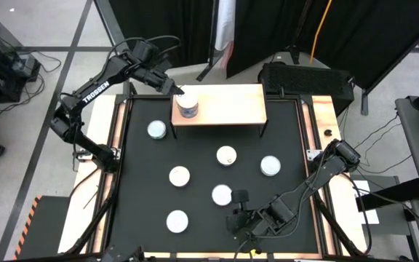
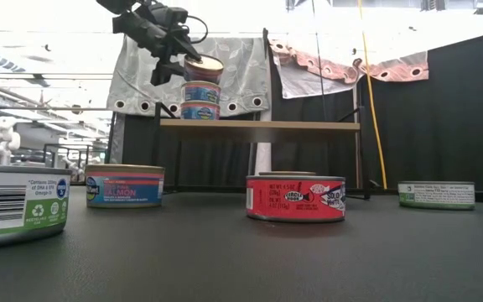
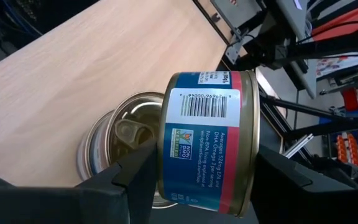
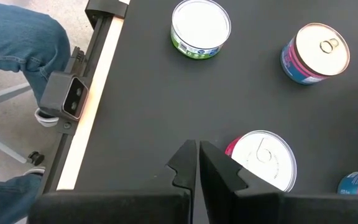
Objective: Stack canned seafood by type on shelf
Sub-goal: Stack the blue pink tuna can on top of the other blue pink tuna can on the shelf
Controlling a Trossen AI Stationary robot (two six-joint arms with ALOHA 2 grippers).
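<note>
While my left gripper [image 2: 193, 70] clamps a blue tin [image 3: 207, 140] over the two-tin stack [image 2: 200, 101] at the shelf's [image 1: 228, 105] left end, I judge it needs centring and levelling before release. It tilts slightly, its flat axis leaning off vertical. My right gripper [image 4: 197, 163] waits closed and empty near the table's front.

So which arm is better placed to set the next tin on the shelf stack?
Left. Its gripper already holds a blue-and-pink tin just over the stack on the shelf. The right gripper sits shut and empty at the table's near edge, far from the shelf.
</note>
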